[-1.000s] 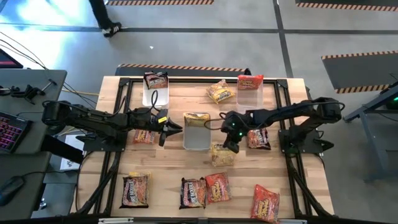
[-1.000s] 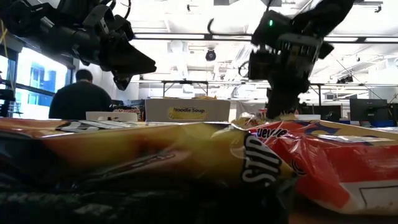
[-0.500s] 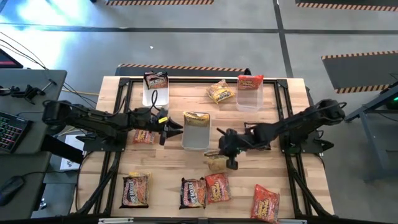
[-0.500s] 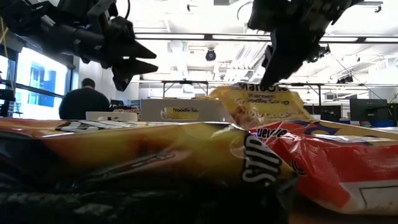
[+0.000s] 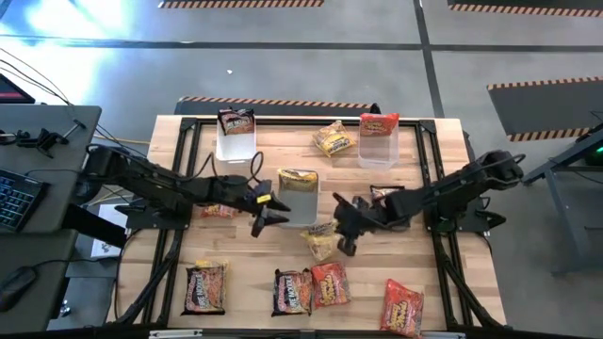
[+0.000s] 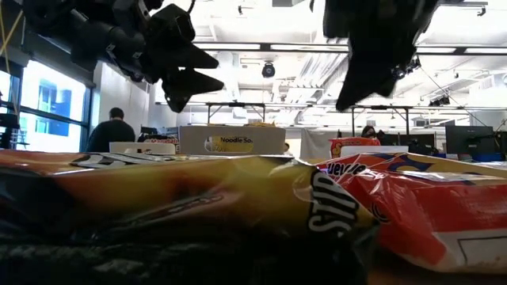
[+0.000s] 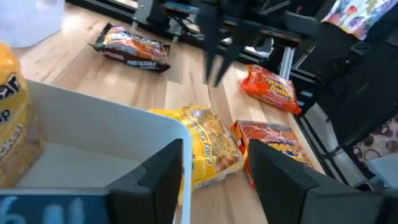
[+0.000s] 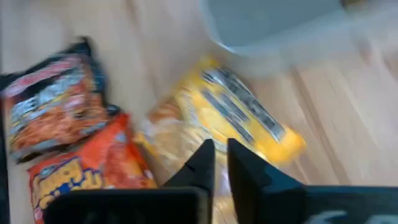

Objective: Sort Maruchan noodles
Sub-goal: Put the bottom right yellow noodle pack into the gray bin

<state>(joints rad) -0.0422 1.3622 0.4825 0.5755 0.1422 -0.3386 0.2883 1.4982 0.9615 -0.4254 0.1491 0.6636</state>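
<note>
A yellow Maruchan noodles packet (image 5: 320,241) lies flat on the table just near of the middle clear bin (image 5: 298,209); it also shows in the right wrist view (image 8: 230,118) and the left wrist view (image 7: 208,144). My right gripper (image 5: 344,245) hangs just right of it, fingers a narrow gap apart (image 8: 219,163) with nothing between them. My left gripper (image 5: 270,213) stands open (image 7: 217,180) at the bin's near left corner, touching nothing. The middle bin holds another yellow packet (image 5: 298,179).
A far left bin (image 5: 236,143) holds a dark packet, a far right bin (image 5: 379,143) a red one. A loose yellow packet (image 5: 334,139) lies between them. Several packets lie along the near edge (image 5: 292,292), and others lie under the arms (image 5: 219,210) (image 5: 386,195).
My right gripper went toward the near edge and up, lifting the yellow packet by one end; the packet has since dropped from it and lies flat, slightly left of where it was. My left gripper has opened and moved right, toward the middle bin's near corner.
</note>
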